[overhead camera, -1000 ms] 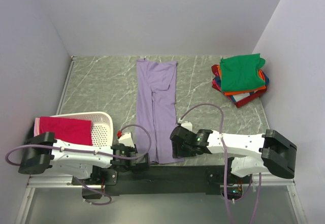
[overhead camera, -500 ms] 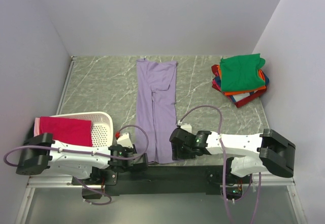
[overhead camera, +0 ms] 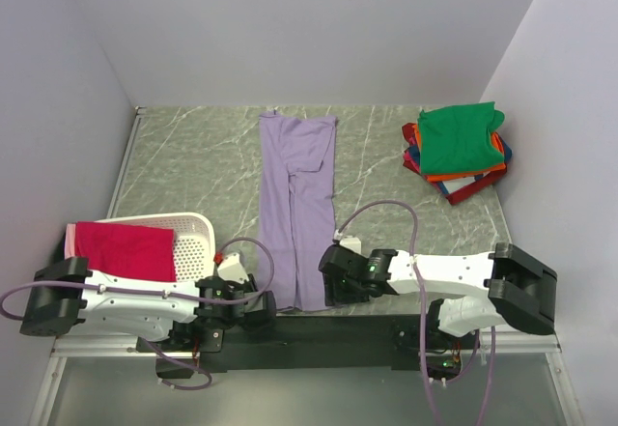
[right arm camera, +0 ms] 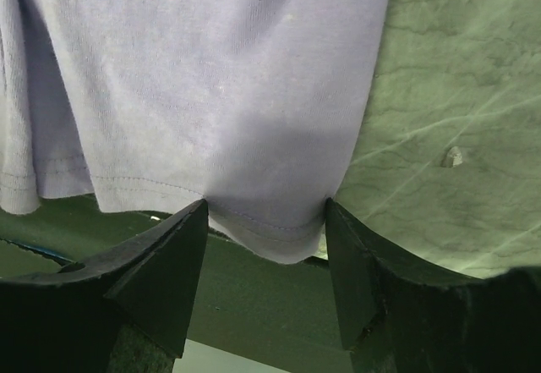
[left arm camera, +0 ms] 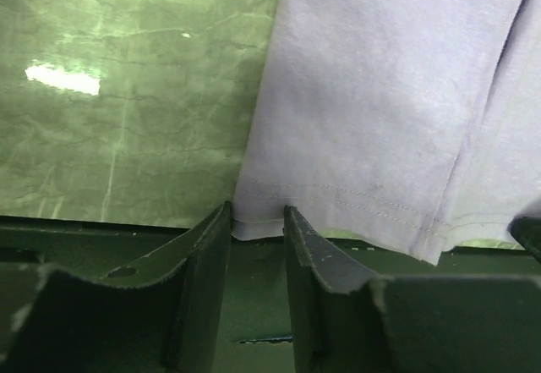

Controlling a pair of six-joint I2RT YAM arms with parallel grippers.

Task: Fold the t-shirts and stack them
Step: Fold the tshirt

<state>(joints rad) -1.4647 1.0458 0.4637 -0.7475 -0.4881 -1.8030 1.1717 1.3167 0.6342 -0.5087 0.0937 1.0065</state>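
Left fingers (left arm camera: 203, 280) and right fingers (right arm camera: 161, 263) stand apart, straddling lavender shirt (overhead camera: 294, 204) hem corners (contact unclear).

Lavender shirt (left arm camera: 380, 94) cut off at the frame top in both wrist views, stacked shirts (overhead camera: 468, 183) right of it mostly covered by green shirt (overhead camera: 462, 136)

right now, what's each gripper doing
left gripper: open, fingers straddling a hem corner of the lavender t-shirt
right gripper: open wide, astride its other hem corner
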